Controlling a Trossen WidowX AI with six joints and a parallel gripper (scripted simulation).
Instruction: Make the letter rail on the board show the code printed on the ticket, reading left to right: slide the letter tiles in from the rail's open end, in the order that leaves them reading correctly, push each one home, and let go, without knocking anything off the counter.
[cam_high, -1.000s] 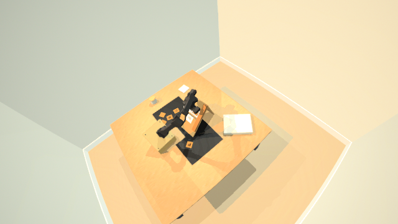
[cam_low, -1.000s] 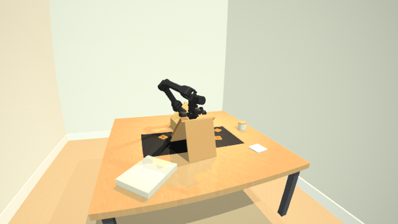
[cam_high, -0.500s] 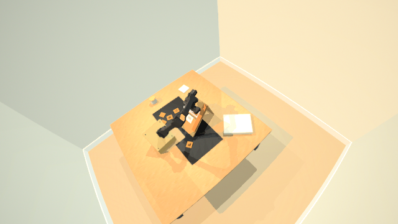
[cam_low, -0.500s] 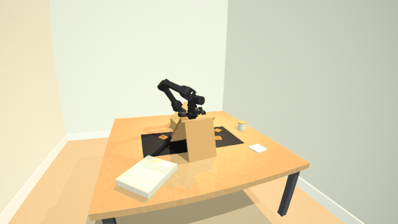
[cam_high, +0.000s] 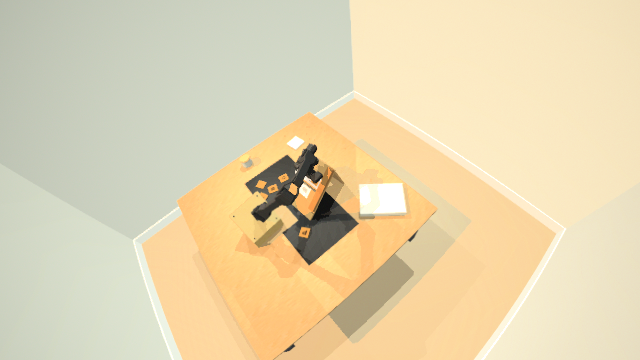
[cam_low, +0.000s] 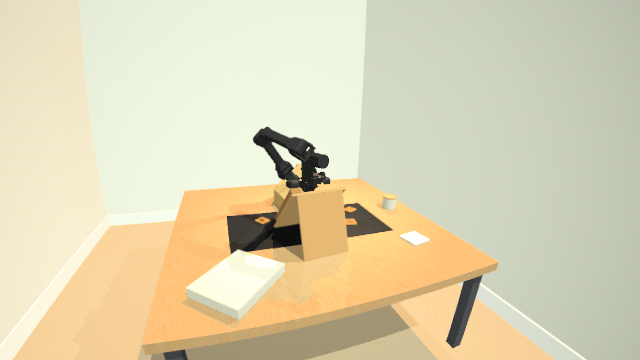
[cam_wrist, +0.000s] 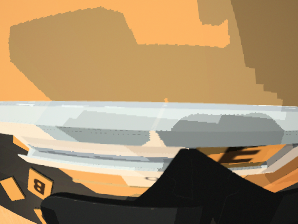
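Note:
The tilted board (cam_high: 313, 201) (cam_low: 322, 225) stands on the dark mat. Its pale rail (cam_wrist: 100, 116) runs across the wrist view. A tile marked E (cam_wrist: 241, 154) shows beside the fingers, behind the rail's lower edge; whether it is fully seated I cannot tell. My gripper (cam_high: 315, 178) (cam_wrist: 188, 151) is shut and empty, low at the board's upper part by the rail. A tile marked B (cam_wrist: 40, 183) lies on the mat. Other loose tiles (cam_high: 283, 177) (cam_low: 350, 209) lie near it, and one tile (cam_high: 304, 232) (cam_low: 262, 220) lies apart. The ticket's code is not readable.
A white box-like block (cam_high: 383, 199) (cam_low: 236, 285) lies on one side of the board. A small jar (cam_high: 246, 161) (cam_low: 389, 202) and a flat white square (cam_high: 295, 142) (cam_low: 414, 238) are on the other. A tan block (cam_high: 255, 220) is by the arm's base.

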